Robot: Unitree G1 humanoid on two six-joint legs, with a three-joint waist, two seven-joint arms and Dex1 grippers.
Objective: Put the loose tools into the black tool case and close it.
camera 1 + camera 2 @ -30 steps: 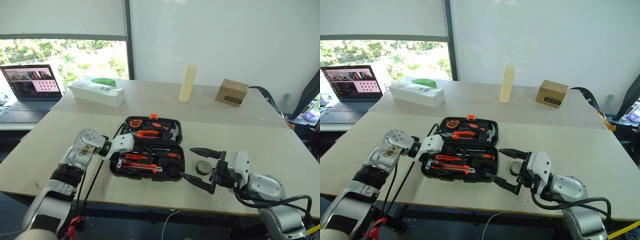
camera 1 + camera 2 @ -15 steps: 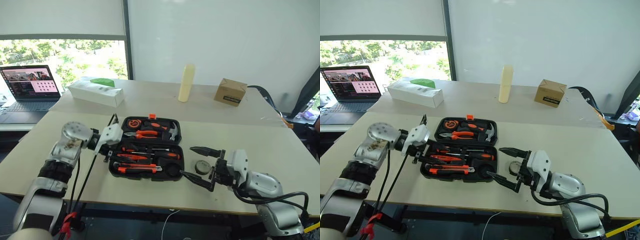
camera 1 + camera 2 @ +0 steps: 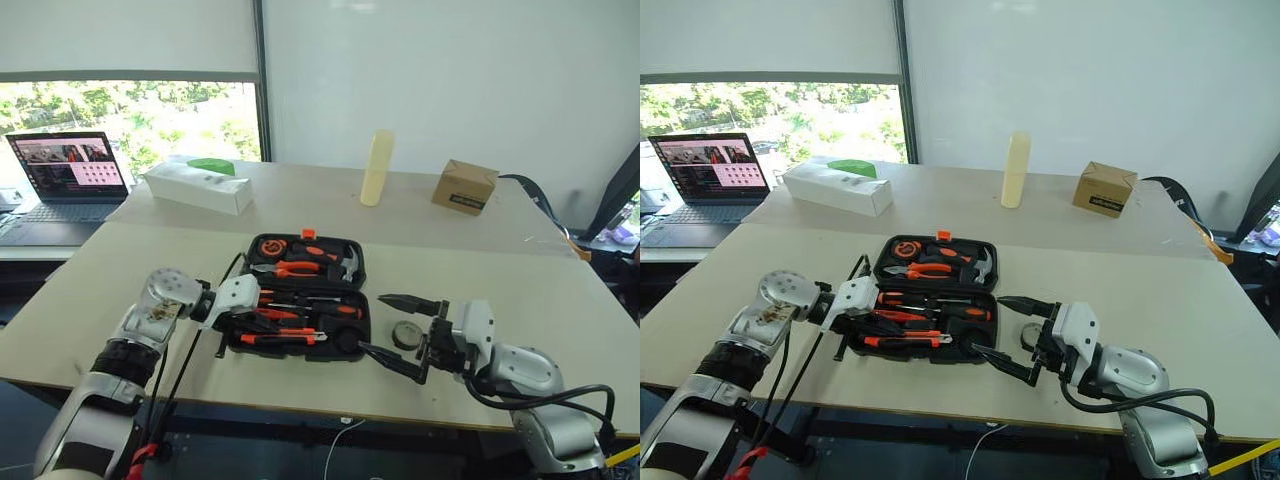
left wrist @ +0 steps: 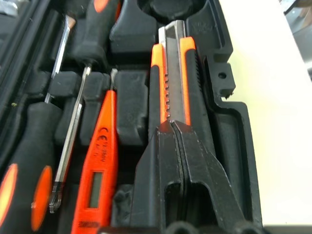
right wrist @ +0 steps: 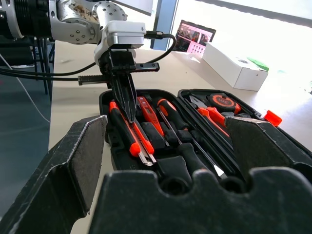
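- Black tool case (image 3: pixel 300 296) lies open flat on the big light table (image 3: pixel 560 300), near its front edge, lid half towards the window with the orange latch at its far rim.
- Lid half holds orange pliers (image 3: pixel 296 268), a hammer (image 3: pixel 346 262) and a tape measure (image 3: pixel 270 246).
- Near half holds the two screwdrivers (image 4: pixel 36 141), the slim orange tool (image 4: pixel 100 165) and the orange-black utility knife (image 4: pixel 171 83), each lying in its moulded slot.
- Further back on the table stand a long white box (image 3: pixel 196 187), a pale cylinder (image 3: pixel 376 167) and a brown cardboard box (image 3: pixel 465 186); a laptop (image 3: pixel 68 172) sits on a separate desk to the left.
- Left gripper (image 5: pixel 130 113) reaches over the left end of the near half, fingers pressed together, their tips right at the utility knife's handle; I cannot tell whether they touch it.
- Right gripper (image 3: pixel 392 329) hangs just off the case's right end, jaws spread wide, holding nothing.
- Small black tape roll (image 3: pixel 406 334) lies on the table beside the case, between those spread fingers.
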